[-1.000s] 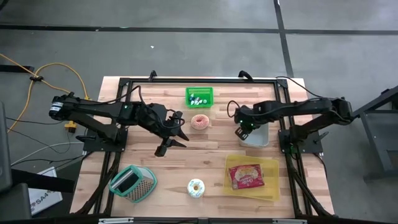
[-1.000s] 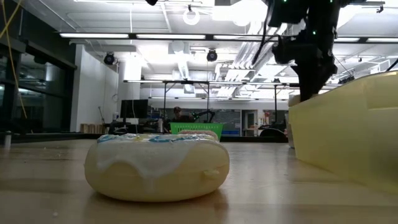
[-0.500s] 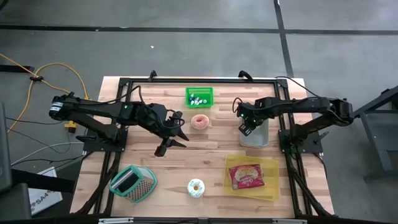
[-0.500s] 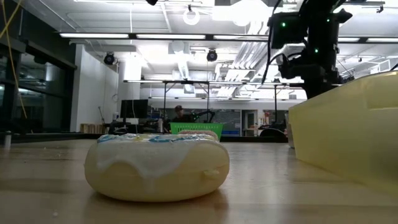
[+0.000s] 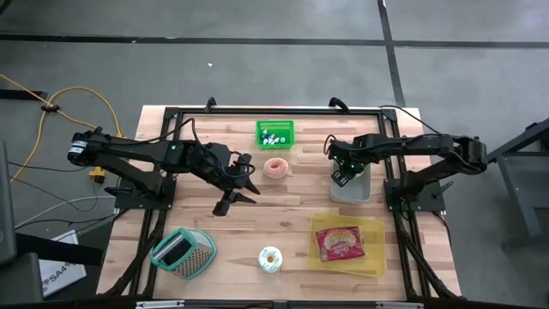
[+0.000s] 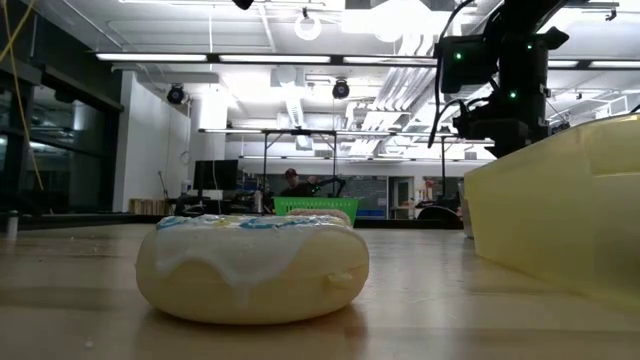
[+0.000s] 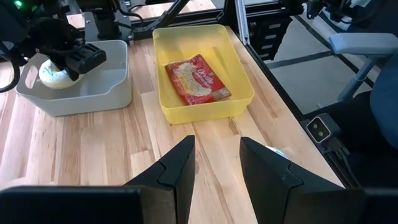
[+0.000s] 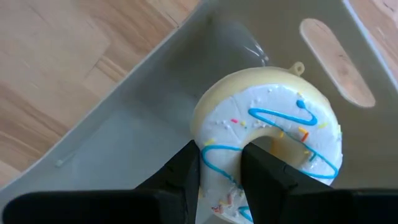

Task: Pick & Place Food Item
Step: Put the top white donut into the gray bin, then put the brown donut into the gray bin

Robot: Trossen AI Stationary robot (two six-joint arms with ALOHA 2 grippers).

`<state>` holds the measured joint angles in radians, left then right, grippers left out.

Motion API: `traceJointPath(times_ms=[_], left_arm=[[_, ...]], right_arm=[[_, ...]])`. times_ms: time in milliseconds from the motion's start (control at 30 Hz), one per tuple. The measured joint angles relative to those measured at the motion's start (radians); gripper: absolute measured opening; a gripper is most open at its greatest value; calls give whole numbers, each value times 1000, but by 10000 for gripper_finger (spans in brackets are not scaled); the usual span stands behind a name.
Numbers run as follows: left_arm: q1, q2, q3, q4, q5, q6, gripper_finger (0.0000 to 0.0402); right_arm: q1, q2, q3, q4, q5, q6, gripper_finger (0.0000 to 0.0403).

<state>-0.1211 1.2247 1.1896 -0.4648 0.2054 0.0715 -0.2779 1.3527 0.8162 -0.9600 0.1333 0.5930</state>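
Currently, a white-iced donut (image 8: pixel 267 146) is gripped by the right end effector (image 5: pixel 343 171) over the grey bin (image 5: pixel 358 190), right of centre in the high view. Release is judged outstanding. The left end effector (image 5: pixel 239 184), at centre-left, is partly open and empty.
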Motion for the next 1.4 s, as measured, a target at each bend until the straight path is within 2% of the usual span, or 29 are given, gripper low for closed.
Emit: traceJointPath(times_ms=[367,633,800,1233,1400], left_arm=[[0,0,0,0,0,-4,122],[0,0,0,0,0,-9,122],[0,0,0,0,0,-12,122],[0,0,0,-3,0,-12,122],[0,0,0,-3,0,-12,122]], right_arm=[[0,0,0,8,0,-16,99],[0,0,1,8,24,-17,151],[0,0,1,8,23,-11,170],[0,0,2,8,19,-14,173],[0,-11,14,5,-29,-40,173]])
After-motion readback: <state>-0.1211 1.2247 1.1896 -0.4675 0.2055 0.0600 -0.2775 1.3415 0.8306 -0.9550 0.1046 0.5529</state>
